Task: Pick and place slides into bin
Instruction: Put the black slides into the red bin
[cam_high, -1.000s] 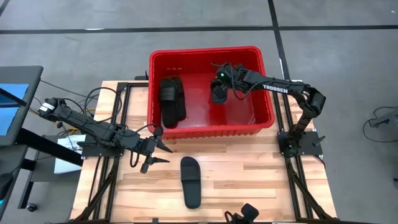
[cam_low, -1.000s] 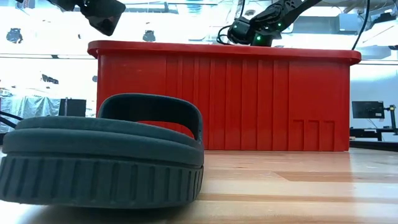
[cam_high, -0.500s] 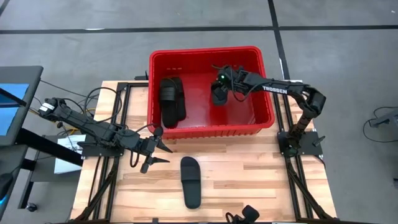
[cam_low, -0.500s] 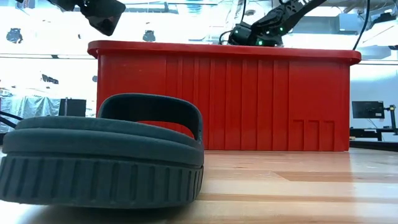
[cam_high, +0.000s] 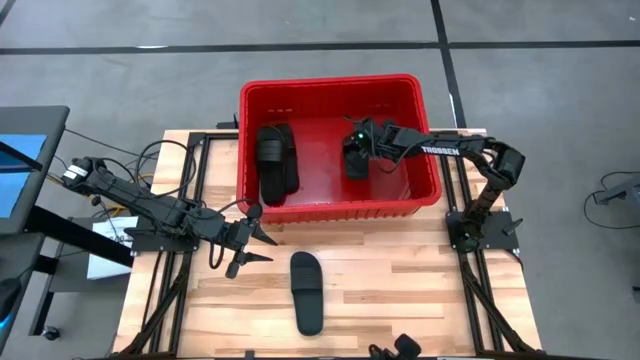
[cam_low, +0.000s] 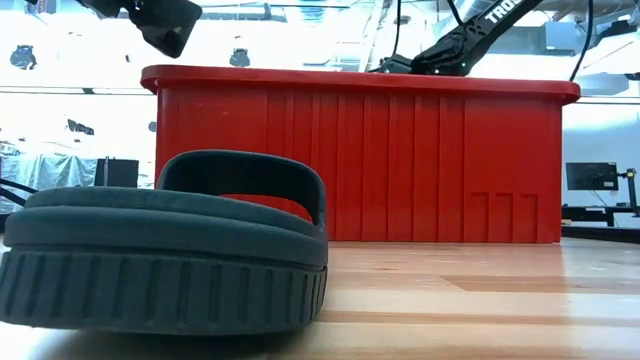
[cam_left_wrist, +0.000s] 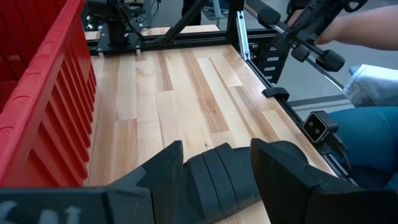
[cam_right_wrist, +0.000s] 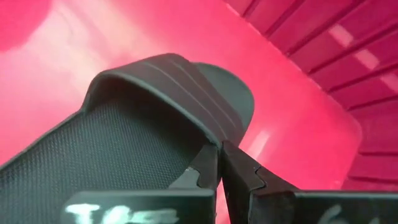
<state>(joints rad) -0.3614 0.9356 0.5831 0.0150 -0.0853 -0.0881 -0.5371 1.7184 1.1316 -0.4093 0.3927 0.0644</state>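
While the right claw, pinched shut on a slide's strap, holds it low inside the red bin, the light, flexible sandal looks easiest taken by that strap; the left claw gapes empty over the surface.

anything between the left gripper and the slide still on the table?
Nothing: high view shows bare wood between the open left gripper and the slide on the table.

A wooden table on a grey floor, monitor alongside.
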